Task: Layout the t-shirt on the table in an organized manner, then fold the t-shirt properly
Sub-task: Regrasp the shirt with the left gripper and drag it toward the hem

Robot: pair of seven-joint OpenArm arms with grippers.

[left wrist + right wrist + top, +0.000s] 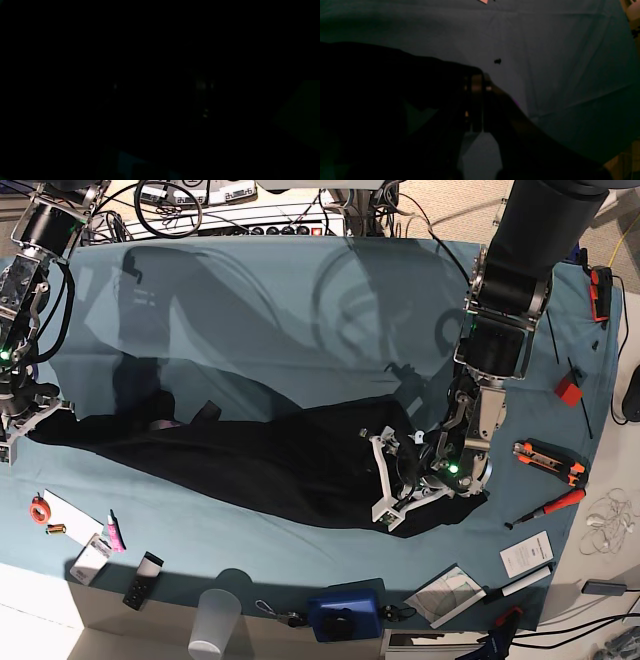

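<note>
At the far left of the base view the right gripper (12,428) is clamped shut on one end of the t-shirt (260,460), holding it well above the bench (300,310). The right wrist view agrees: the closed fingers are wrapped in black cloth, a sliver of purple print showing beside them. That hold looks like an anchor, so the garment can be drawn out from the other side.

From there the t-shirt stretches as a long dark band across the middle of the frame toward the lower right, rumpled and narrow rather than spread flat, so I'd judge the laying-out unfinished and no fold begun.

At its right end the left gripper (400,480) is low over the bunched fabric with its white jaws standing apart, apparently placed to take a fresh bite; whether any cloth lies between them I cannot tell. The left wrist view is almost black, probably pressed close to the shirt.
</note>
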